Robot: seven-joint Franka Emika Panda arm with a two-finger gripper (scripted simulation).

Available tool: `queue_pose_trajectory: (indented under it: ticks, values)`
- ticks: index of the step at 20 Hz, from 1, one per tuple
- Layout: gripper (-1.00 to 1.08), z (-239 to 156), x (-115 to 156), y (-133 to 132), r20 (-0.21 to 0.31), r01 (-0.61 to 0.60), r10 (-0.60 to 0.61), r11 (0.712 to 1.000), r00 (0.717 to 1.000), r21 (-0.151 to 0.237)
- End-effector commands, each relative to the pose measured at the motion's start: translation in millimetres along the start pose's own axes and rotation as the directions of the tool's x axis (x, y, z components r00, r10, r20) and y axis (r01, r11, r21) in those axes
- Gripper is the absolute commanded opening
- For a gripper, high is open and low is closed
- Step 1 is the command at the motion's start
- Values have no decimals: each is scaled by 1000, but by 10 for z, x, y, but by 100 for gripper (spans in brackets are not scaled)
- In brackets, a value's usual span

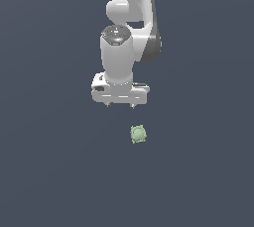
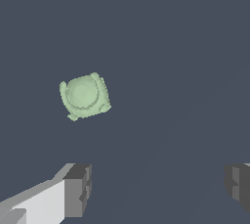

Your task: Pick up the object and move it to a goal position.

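Note:
The object (image 1: 138, 134) is a small pale green roundish lump with little knobs on its edge, lying on the dark grey floor. My white gripper (image 1: 120, 105) hangs above it, a little toward the exterior view's left, with its two short fingertips spread wide and nothing between them. In the wrist view the object (image 2: 84, 96) lies apart from the fingers (image 2: 78, 189), whose dark pads stand far apart around the gripper (image 2: 158, 186).
A plain dark grey surface (image 1: 49, 171) spreads in every direction. The white arm (image 1: 129, 13) rises behind the gripper toward the top of the exterior view.

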State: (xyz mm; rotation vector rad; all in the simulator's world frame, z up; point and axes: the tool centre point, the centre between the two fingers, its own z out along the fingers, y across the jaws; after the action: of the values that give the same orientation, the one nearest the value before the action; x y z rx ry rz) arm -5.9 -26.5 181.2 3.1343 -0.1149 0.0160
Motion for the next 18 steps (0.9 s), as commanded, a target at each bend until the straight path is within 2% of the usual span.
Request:
queue_pose_trajectory:
  ticks: [1,10,18]
  values:
    - [100,0,0,0,0,0,0,1000,1000,0]
    - [100,-9,21,-34,-2,42,-42,999,999,-20]
    - [100,47,64,-84,-1,59,-59,998,998,-20]
